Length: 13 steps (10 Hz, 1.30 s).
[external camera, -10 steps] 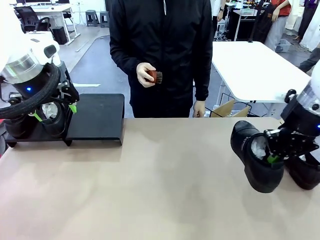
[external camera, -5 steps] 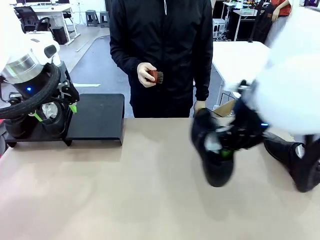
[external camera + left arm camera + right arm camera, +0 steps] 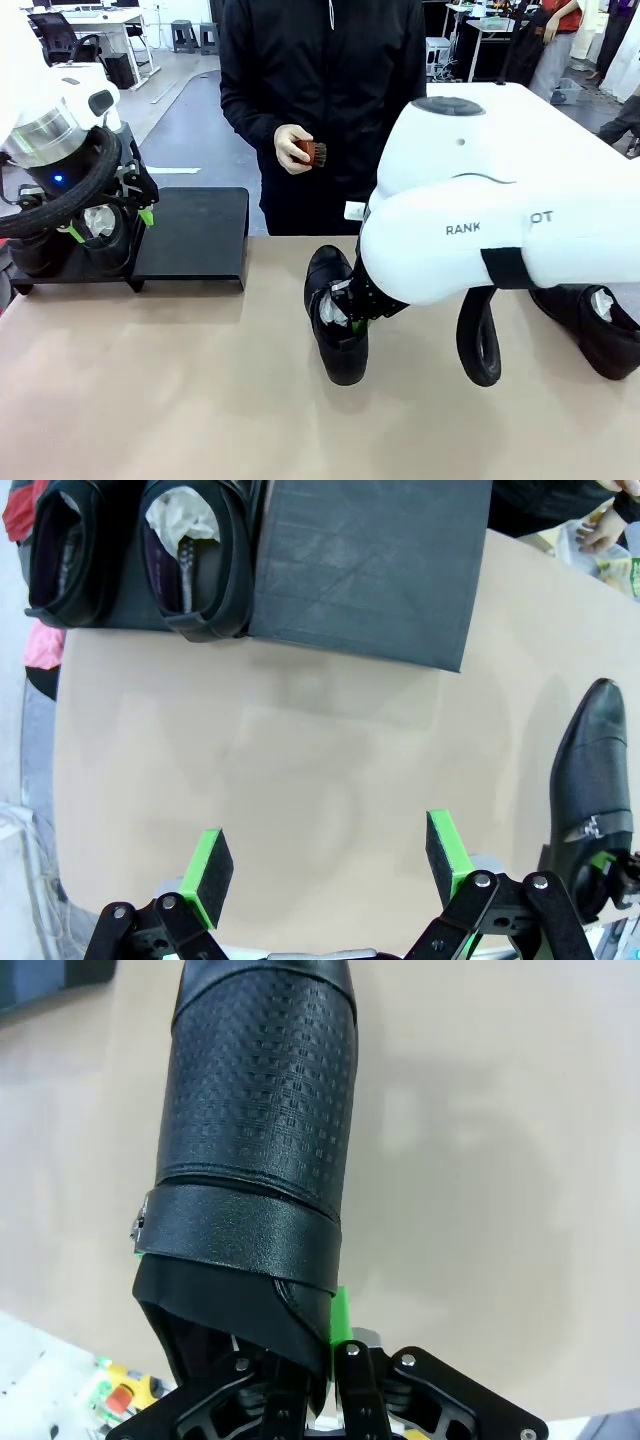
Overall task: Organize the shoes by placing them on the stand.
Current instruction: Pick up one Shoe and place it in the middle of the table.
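Swung leftward since a second ago, your right end effector [image 3: 354,318] clamps a shoe [image 3: 335,345] at mid tabletop [image 3: 200,400], short of the stand [image 3: 195,235]; two shoes [image 3: 195,550] already sit there; another shoe [image 3: 595,335] waits; left end effector [image 3: 325,855] gapes

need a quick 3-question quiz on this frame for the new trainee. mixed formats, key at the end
1. True or false: the left gripper is shut.
2. In the left wrist view, how many shoes sit on the stand? A) one B) two C) four
3. Name what the right gripper is clamped on, and what the person's hand holds.

Key
1. False: its jaws stand open with nothing between them.
2. B.
3. A shoe, gripped at the rim of its opening; a brush.
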Tool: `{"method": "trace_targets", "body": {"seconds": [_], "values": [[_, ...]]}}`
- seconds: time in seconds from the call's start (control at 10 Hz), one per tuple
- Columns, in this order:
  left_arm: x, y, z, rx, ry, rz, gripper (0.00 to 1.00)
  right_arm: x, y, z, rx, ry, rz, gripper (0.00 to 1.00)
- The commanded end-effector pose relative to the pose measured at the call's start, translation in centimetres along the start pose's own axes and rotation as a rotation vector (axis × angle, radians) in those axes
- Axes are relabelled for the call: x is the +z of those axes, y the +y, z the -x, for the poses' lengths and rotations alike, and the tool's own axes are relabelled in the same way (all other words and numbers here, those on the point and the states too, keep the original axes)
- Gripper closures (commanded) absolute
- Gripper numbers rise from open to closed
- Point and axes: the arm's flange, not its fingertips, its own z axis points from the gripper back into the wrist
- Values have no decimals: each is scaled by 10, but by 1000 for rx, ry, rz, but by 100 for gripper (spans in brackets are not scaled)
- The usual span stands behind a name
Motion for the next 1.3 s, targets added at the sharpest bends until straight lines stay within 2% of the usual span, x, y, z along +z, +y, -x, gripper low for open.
{"method": "trace_targets", "body": {"seconds": [0.0, 0.2, 0.7, 0.8, 1.2], "values": [[1, 2, -1, -5, -14, -6, 0, 0, 11, 6, -56, -24, -34, 100], [1, 2, -1, -5, -14, -6, 0, -17, 13, 9, -20, 11, -76, 100], [1, 2, -1, -5, -14, -6, 0, -52, 15, 19, -44, 68, -91, 98], [1, 2, -1, -5, -14, -6, 0, -54, 15, 20, -45, 77, -98, 87], [1, 2, -1, -5, -14, -6, 0, -50, 11, 24, -60, 74, -91, 15]]}}
